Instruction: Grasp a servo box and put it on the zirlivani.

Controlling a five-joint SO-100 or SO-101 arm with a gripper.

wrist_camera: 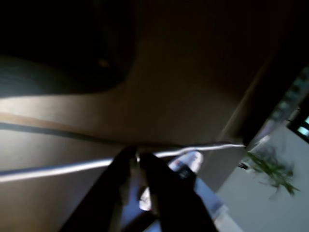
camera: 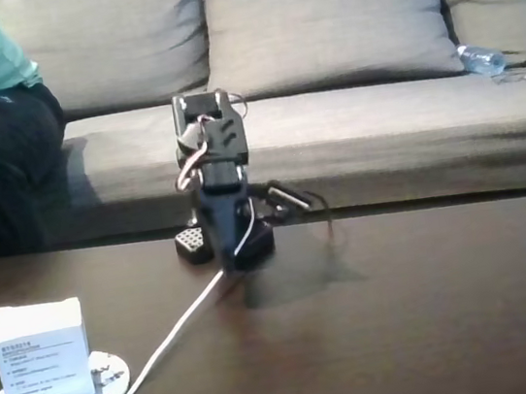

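In the fixed view the arm [camera: 216, 179] sits folded upright at the bench's [camera: 408, 324] far edge; the box [camera: 40, 354] rests on the disc [camera: 107, 378], well apart from it. In the wrist view the jaws [wrist_camera: 137, 158] are nearly pressed together, holding nothing.
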